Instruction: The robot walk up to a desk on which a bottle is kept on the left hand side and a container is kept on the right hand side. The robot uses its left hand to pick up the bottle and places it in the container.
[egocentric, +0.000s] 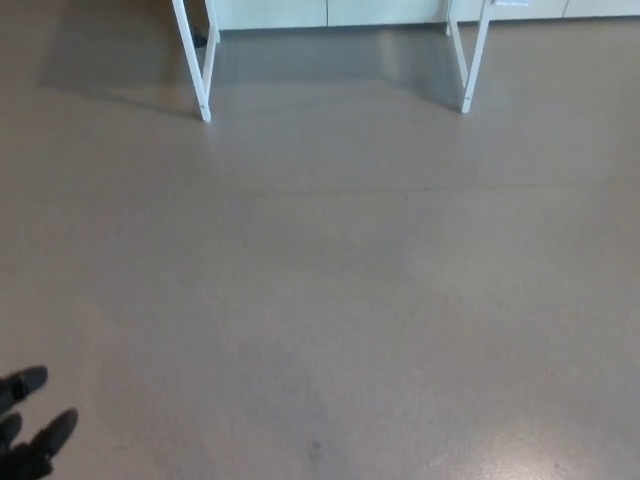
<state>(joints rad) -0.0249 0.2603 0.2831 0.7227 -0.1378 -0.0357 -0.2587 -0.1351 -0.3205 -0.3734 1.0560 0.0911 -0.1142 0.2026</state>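
No bottle or container shows in the head view; the desk's top is out of frame. Only the desk's white legs show at the top, a left leg (197, 70) and a right leg (470, 60), standing on the grey-beige floor. My left hand (28, 425) pokes in at the bottom left corner, black, fingers spread apart with nothing in them. My right hand is out of sight.
A wide stretch of smooth floor (340, 280) lies between me and the desk legs. A pale wall or cabinet base (330, 12) runs along the top edge behind the legs.
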